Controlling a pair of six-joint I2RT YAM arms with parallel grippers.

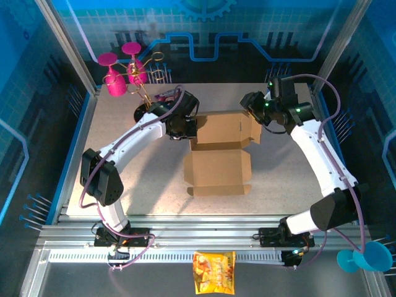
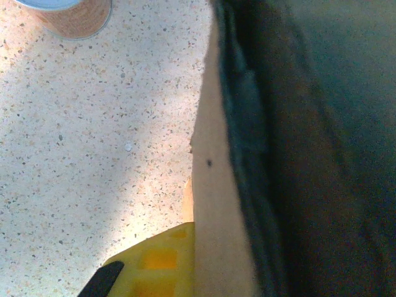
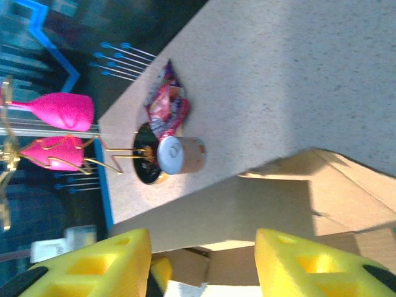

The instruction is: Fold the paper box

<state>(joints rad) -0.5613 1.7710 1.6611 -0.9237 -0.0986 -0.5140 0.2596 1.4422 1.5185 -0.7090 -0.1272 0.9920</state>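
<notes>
paper box [image 1: 218,162] is sitting mid table [image 1: 124,185], half-formed, far walls standing, near lid lying flat and unclosed; left gripper [image 1: 187,129] is pinching its left wall, right gripper [image 3: 203,263] is hanging part-open by the right wall.

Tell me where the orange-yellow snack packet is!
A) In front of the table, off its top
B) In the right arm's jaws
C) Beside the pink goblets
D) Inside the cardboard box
A: in the top view the orange-yellow snack packet lies past the near edge of the table, well away from the paper box in the middle and the pink goblets at the far left corner.
</notes>
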